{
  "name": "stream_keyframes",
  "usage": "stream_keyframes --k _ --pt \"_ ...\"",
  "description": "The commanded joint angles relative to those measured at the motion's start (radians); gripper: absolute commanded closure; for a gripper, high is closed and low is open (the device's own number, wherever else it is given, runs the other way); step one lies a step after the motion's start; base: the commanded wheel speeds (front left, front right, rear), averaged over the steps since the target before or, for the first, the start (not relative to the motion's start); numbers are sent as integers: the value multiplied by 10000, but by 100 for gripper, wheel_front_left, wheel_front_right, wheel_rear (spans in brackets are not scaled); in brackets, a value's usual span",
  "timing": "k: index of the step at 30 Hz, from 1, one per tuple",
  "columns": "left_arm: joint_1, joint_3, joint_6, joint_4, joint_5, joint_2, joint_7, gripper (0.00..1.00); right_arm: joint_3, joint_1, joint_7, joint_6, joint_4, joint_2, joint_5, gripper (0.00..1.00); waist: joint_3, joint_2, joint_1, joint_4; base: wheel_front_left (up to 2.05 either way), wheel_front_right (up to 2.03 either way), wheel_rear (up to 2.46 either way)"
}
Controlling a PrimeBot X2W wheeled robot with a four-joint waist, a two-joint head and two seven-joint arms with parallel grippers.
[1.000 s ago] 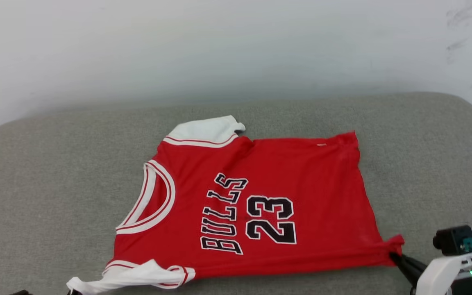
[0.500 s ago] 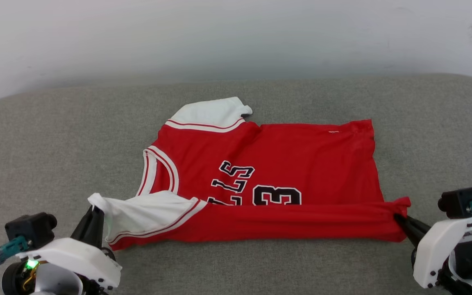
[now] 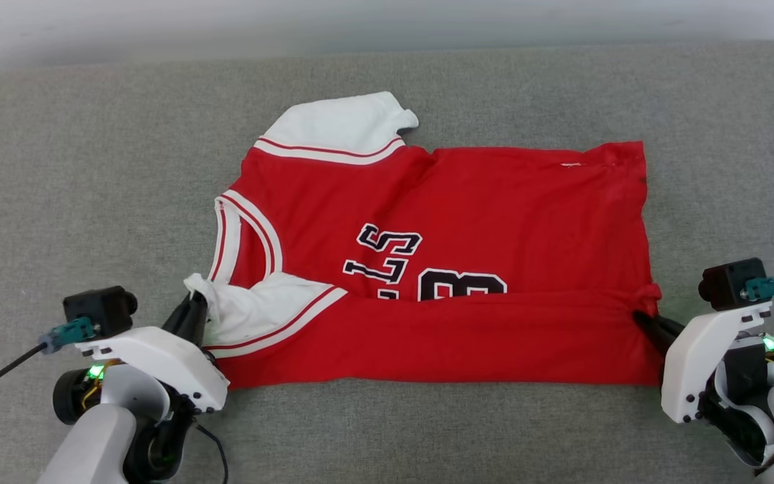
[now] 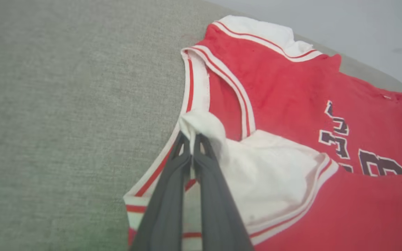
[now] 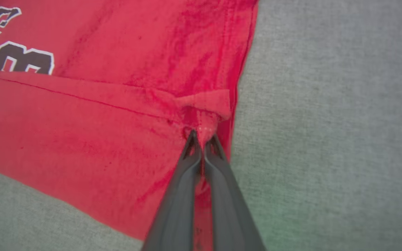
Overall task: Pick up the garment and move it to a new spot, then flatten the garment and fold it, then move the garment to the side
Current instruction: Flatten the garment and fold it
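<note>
The garment [image 3: 467,208], a red jersey with white sleeves and black lettering, lies on the grey cushion with its near edge folded up over the lower half of the print. My left gripper [image 3: 193,304] is shut on the white near sleeve [image 4: 201,127], pinching a bunch of cloth at its tip. At the right, my right gripper [image 3: 643,317] is shut on the red hem corner [image 5: 206,120], which bunches above its fingertips. The far white sleeve [image 3: 340,124] lies flat. The folded red band [image 3: 441,336] hides part of the lettering.
A grey fabric cushion [image 3: 78,168] carries everything, with bare room left, right and in front of the jersey. A pale wall [image 3: 158,27] rises behind its far edge. A black cable [image 3: 4,366] trails from my left wrist.
Both grippers have carried the near edge of the jersey farther up over the print, widening the folded band. The head camera has tilted down, so the whole scene sits higher.
</note>
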Motion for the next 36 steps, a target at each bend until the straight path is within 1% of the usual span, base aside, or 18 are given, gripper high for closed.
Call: stream_keyframes --k 1,2,3,4,5,7,8,10,16,19,20,21,22,24,29,30,33,36 --pt "-162 -47 -151 284 -93 -64 51 100 109 -160 -155 -11 183 -26 -4 100 84 0 -2 17 0 0 0" --pt "-221 -95 -296 543 -201 -141 134 100 188 -188 -269 -11 345 -2 48 92 103 0 -2 15 0 0 0" --pt "-310 -130 -392 747 -254 -197 161 100 273 -210 -415 -11 497 -27 -1 75 115 0 -2 9 0 0 0" --pt "-388 -160 -493 943 -309 -231 208 85 362 -204 -513 -11 625 -5 78 11 123 0 -2 7 0 0 0" --pt "-443 -188 -577 1141 -394 -283 262 61 444 -212 -633 -11 702 55 225 0 124 0 -2 7 0 0 0" --pt "-514 -185 -693 1484 -432 -305 225 0 516 -281 -1175 -14 722 -9 249 0 94 0 -2 -6 0 0 0" --pt "-535 -166 -760 1643 -471 -309 195 0 510 -273 -1409 -14 803 -19 270 0 35 0 -2 -25 0 0 0" --pt "-593 -104 -822 1878 -532 -268 166 0 515 -304 -2038 -12 847 -133 -65 0 -82 0 -2 -63 0 0 0" --pt "-465 23 -1001 2022 -681 -15 193 0 494 -37 -3930 -9 806 114 -253 0 -771 0 -2 -219 0 0 0" --pt "-333 98 -1009 1813 -777 324 482 0 460 145 -4881 -9 618 188 -418 0 -1115 0 -2 -355 0 0 0" --pt "-333 98 -1009 1813 -777 324 482 0 460 145 -4881 -9 618 188 -418 0 -1115 0 -2 -355 0 0 0" --pt "-275 161 -952 1619 -816 613 764 0 405 253 -5451 -8 386 194 -667 0 -1366 0 -2 -455 0 0 0" --pt "-275 161 -952 1619 -816 613 764 0 405 253 -5451 -8 386 194 -667 0 -1366 0 -2 -455 0 0 0" --pt "-218 214 -983 1399 -922 913 1124 0 260 422 -5881 -9 150 325 -819 0 -1633 0 -2 -578 0 0 0" --pt "-35 140 -1044 721 -1229 1893 2656 0 -252 1003 -6209 -9 -619 639 -1337 0 -2096 0 -2 -873 0 0 0" --pt "16 15 -1077 337 -1493 2478 3881 0 -578 1374 -6126 -9 -1144 822 -1645 0 -2188 0 -2 -1032 0 0 0" --pt "72 -81 -899 117 -1840 2922 5083 0 -800 1711 -5954 -9 -1685 1054 -1833 0 -2118 0 -2 -1226 0 0 0" --pt "147 -102 -539 85 -2234 3183 6101 0 -978 1923 -5803 -9 -2184 1264 -1975 0 -1901 0 -2 -1429 0 0 0"
